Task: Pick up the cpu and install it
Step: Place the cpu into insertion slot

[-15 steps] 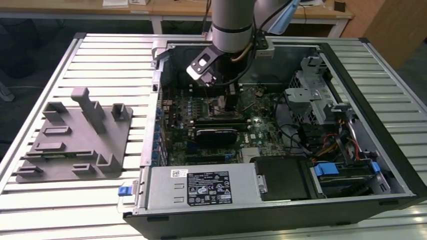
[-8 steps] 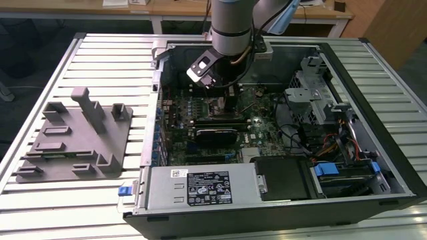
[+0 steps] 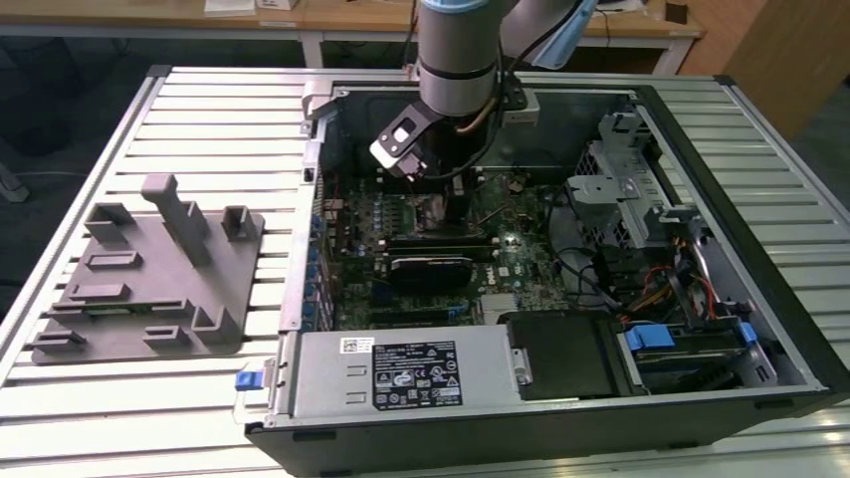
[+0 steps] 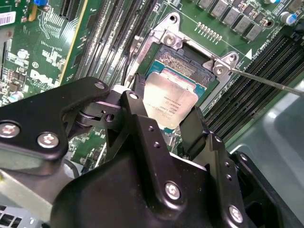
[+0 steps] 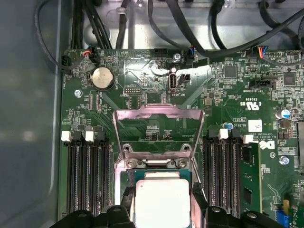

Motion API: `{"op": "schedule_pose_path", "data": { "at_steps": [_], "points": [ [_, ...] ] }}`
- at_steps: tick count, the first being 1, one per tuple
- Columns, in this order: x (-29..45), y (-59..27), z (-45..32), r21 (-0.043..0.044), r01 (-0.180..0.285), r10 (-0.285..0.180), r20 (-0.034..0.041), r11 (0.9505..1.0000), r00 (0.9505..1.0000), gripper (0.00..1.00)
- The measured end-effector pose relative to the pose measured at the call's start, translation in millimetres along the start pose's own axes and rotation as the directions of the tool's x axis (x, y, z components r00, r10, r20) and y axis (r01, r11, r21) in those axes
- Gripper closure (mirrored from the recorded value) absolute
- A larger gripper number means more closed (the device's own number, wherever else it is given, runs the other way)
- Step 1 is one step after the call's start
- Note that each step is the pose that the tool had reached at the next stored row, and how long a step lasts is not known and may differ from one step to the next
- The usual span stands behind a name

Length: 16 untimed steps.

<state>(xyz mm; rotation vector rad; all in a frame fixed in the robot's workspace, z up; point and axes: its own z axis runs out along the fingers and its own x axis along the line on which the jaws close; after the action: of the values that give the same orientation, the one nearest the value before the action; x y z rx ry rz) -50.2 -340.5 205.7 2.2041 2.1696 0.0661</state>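
While gripper (image 4: 164, 113) grips cpu (image 4: 172, 97) above socket (image 4: 185, 59), slatted table (image 3: 199, 110), wooden desks (image 3: 352, 15)

Small print covers a black sticker (image 3: 414, 375) on the power supply box (image 3: 332, 383). Faint lettering marks the cpu (image 4: 171, 105) and circuit board (image 5: 228, 95).

A grey fixture tray (image 3: 146, 279) lies well apart from the gripper (image 4: 164, 116), outside the computer case (image 3: 531, 438); a coin-cell battery (image 5: 102, 78) sits on the motherboard (image 5: 142, 71) nearby.
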Motion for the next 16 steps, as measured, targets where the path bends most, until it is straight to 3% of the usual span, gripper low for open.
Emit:
{"op": "schedule_pose_path", "data": {
  "at_steps": [16],
  "points": [
    [0.8, -3.9, 7.4, 0.0000, -0.001, 0.001, -0.0037, 1.0000, 1.0000, 0.45]
  ]
}}
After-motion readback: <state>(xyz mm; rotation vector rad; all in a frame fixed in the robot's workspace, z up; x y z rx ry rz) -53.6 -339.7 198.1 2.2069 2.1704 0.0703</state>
